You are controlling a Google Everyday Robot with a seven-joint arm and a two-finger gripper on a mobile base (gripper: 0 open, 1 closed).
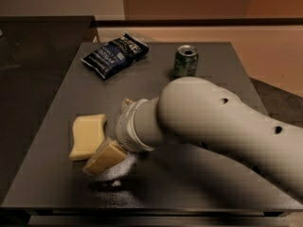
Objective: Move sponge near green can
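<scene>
The pale yellow sponge (86, 135) lies flat on the dark table (199, 193) at the left front. The green can (185, 61) stands upright at the back, right of centre, far from the sponge. My gripper (105, 156) reaches down from the big white arm (213, 126) and sits right beside the sponge's right front edge; one pale yellow finger (106, 158) shows against it. The other finger is hidden by the wrist.
A dark blue crinkled chip bag (115, 56) lies at the back left of the table. The table's front edge is some way in front of the gripper. A darker counter (33, 56) adjoins on the left.
</scene>
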